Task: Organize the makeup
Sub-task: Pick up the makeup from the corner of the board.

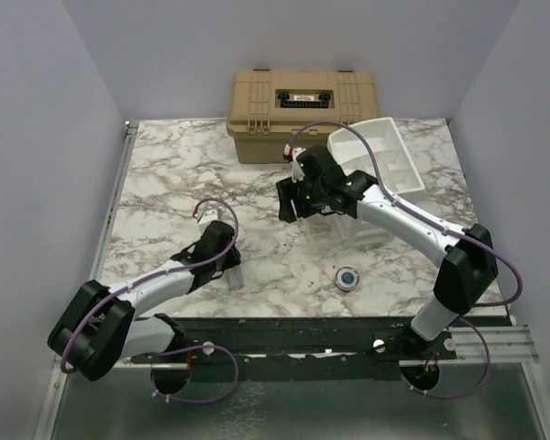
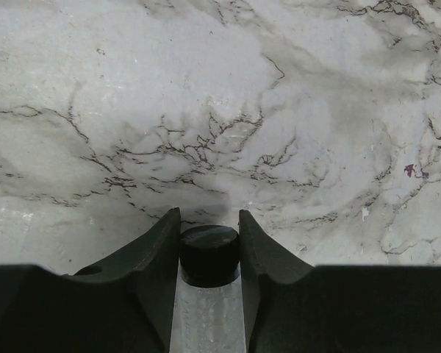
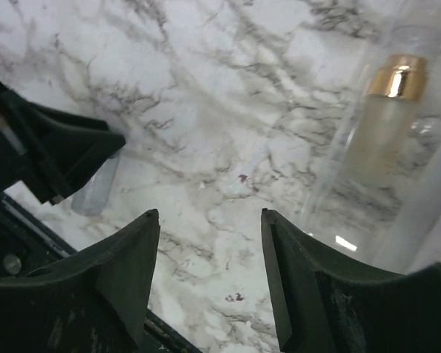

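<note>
Gripping a tiny black-capped clear bottle (image 2: 209, 257) between its fingers, your left end effector (image 2: 208, 218) hangs low over the marble tabletop (image 2: 206, 88), toward the front left. Your right end effector (image 3: 209, 220) is released, jaws spread over bare marble with nothing between them. Just beside it, a gold-capped bottle (image 3: 393, 88) stands inside a clear holder (image 3: 343, 140). The small round dark jar (image 1: 348, 276) rests near the tabletop's front edge, apart from both.

Soft overhead light leaves the marble worktop (image 1: 165, 192) bright with faint shadows under the arms (image 1: 165, 284), while the wrist views are greyer, the left hand (image 2: 209, 220) and right hand (image 3: 209, 217) dark and blurred up close, glare glinting on the gold-capped bottle (image 3: 386, 132).
</note>
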Motion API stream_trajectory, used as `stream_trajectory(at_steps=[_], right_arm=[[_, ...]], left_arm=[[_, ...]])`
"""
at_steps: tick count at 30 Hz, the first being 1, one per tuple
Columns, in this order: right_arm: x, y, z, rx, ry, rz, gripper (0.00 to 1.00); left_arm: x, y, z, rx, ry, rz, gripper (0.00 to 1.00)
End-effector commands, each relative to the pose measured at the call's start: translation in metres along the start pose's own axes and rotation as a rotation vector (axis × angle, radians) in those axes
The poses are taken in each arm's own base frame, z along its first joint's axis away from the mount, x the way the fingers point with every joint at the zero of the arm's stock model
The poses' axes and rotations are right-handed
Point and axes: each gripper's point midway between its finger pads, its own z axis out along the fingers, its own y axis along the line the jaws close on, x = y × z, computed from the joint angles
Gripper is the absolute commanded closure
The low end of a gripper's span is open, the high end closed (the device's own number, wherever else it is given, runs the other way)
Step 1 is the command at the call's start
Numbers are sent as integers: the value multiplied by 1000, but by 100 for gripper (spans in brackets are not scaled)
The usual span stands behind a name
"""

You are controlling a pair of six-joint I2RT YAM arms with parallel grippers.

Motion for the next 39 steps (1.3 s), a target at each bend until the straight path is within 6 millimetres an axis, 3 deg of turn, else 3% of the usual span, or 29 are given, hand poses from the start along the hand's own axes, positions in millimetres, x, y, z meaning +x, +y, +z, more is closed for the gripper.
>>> stream_trajectory(at_steps=[1, 7, 14, 24, 32, 39], right_arm=[[8, 36, -8, -147, -24, 55, 37], [24, 62, -14, -231, -38, 95, 36], [44, 90, -13, -326, -55, 138, 33], [59, 94, -9, -362, -58, 176, 27], [60, 112, -11, -471, -43, 204, 26], [65, 112, -2, -467, -20, 221, 26]], left_arm=[[6, -2, -1, 17, 37, 10, 78], [-6, -12, -9, 55, -7, -36, 89], [-41, -39, -32, 173, -123, -154, 95], [-70, -74, -63, 353, -188, -286, 99], [-79, -101, -76, 488, -178, -333, 99], [-81, -114, -83, 564, -163, -366, 99]])
